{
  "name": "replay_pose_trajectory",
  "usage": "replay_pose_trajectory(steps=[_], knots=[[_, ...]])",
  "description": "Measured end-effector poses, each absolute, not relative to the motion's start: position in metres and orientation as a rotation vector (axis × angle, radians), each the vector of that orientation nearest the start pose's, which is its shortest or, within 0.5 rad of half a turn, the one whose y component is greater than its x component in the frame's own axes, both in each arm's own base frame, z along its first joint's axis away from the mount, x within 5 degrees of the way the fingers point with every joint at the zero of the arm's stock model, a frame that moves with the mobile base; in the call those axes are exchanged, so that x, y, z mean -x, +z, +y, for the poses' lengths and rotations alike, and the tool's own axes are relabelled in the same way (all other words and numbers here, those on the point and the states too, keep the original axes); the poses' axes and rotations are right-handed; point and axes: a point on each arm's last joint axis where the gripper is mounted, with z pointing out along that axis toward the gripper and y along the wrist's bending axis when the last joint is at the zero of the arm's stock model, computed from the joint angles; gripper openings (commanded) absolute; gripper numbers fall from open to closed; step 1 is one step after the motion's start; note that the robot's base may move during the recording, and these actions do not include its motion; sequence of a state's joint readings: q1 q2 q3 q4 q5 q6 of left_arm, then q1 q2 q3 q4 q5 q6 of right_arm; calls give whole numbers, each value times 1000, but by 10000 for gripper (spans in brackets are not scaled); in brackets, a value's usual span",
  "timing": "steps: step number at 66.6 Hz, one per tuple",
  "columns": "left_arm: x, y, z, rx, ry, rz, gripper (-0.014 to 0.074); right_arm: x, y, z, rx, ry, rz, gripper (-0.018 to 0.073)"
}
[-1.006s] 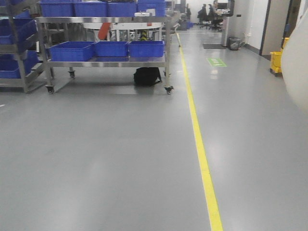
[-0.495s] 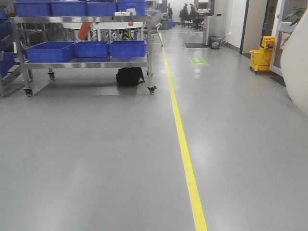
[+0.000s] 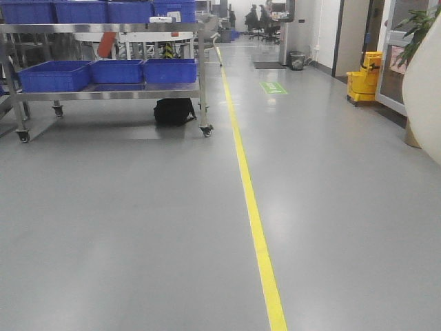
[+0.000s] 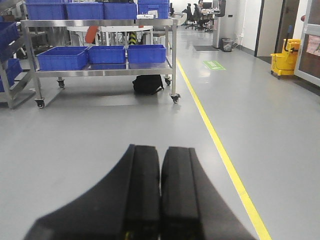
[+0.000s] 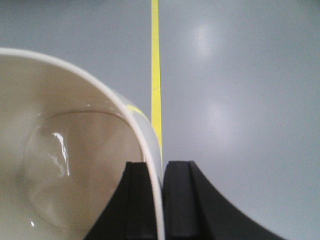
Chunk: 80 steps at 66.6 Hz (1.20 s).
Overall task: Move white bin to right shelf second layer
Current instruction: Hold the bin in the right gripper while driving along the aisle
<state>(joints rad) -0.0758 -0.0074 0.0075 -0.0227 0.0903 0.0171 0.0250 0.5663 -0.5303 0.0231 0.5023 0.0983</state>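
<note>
While the right shelf second layer is not showing in any view, the carry is looking exposed. On the left, the left gripper (image 4: 160, 155) is sitting closed, pads touching and holding nothing, so it is giving the load no support. The steel cart (image 3: 103, 93) of blue crates (image 3: 55, 74) is standing with its front right corner near the yellow floor line (image 3: 251, 207), a likely snag if the base is swinging wide. On the right, the right gripper (image 5: 161, 170) is pinching only 1 thin wall of the white bin (image 5: 65, 165), 1 finger inside and 1 outside. The tub is hanging to the left of the jaws, so a jolt could be twisting the glossy plastic free.
</note>
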Motion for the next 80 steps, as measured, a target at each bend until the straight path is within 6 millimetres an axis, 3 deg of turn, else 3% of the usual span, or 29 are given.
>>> replay_pose_trajectory(steps=[80], knots=[[-56, 203, -4, -57, -65, 1573, 85, -113, 302, 4, -88, 102, 2021, 68]])
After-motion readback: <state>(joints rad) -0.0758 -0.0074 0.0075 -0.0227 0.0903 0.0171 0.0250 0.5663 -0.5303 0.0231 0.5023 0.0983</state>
